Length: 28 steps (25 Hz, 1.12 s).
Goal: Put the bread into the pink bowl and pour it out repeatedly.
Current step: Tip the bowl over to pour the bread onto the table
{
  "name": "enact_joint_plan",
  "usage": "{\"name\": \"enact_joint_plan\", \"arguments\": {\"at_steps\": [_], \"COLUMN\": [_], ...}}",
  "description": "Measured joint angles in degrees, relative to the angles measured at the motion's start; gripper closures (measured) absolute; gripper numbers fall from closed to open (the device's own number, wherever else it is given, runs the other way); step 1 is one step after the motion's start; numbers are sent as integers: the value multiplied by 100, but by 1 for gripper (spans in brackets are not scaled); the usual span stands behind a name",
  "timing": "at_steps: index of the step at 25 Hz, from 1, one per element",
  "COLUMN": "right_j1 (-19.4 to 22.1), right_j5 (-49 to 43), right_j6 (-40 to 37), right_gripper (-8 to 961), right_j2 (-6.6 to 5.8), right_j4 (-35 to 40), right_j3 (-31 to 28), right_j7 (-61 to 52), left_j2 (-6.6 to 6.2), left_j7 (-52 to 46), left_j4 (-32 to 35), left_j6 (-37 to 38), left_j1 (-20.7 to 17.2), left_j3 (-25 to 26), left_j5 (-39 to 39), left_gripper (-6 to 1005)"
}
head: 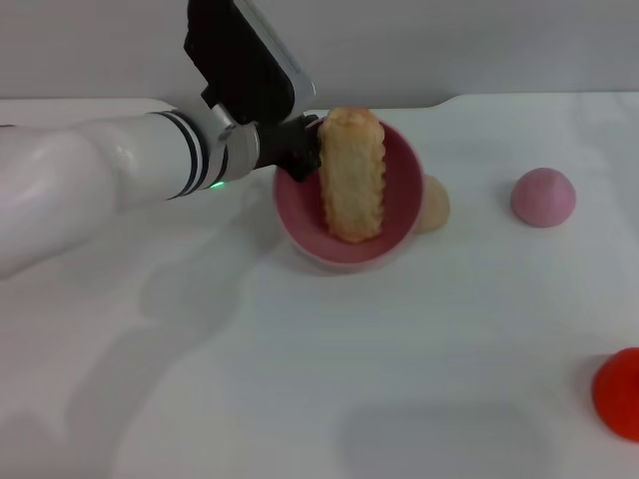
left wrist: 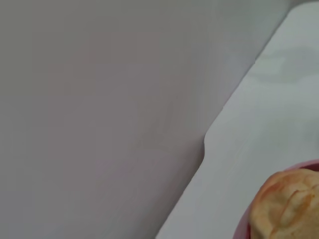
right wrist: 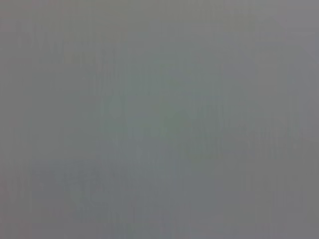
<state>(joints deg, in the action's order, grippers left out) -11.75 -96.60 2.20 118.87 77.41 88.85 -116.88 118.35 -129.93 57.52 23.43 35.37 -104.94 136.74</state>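
The pink bowl (head: pixel 394 215) is seen tilted up on its side in the upper middle of the head view, its opening turned toward the camera, and the bread (head: pixel 351 175) is lying inside it, standing almost on end across the middle of the bowl with its top past the rim. The left gripper (head: pixel 303 150) is placed at the bowl's left rim, its dark fingers closed on that edge. In the left wrist view, one end of the bread (left wrist: pixel 286 206) is caught at the lower right corner, with a sliver of pink rim beside it. A beige lump (head: pixel 435 204) is tucked just behind the bowl's right side. A pink dome (head: pixel 543 197) is seen farther right, and a red object (head: pixel 619 394) is cut off at the lower right edge, all on the white table (head: pixel 300 379). The right gripper is not shown anywhere.
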Motion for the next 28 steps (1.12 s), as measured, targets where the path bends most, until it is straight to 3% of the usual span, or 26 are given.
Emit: {"name": "enact_joint_plan", "arguments": {"at_steps": [10, 28], "right_j1": [9, 5], "right_j5": [38, 63], "right_j6": [-1, 0], "right_gripper": [386, 386], "right_j2": [15, 23], "right_j4": [-140, -154], "right_j3": [26, 66], "right_j7": [-14, -75], "left_j2": [19, 29], "left_j7": [-10, 173], "left_j4": [646, 801], "left_j6": [-418, -1707], "left_j1": [-368, -678], "left_j3": [-38, -687], "left_j5": [1092, 1818], "left_gripper": [943, 942]}}
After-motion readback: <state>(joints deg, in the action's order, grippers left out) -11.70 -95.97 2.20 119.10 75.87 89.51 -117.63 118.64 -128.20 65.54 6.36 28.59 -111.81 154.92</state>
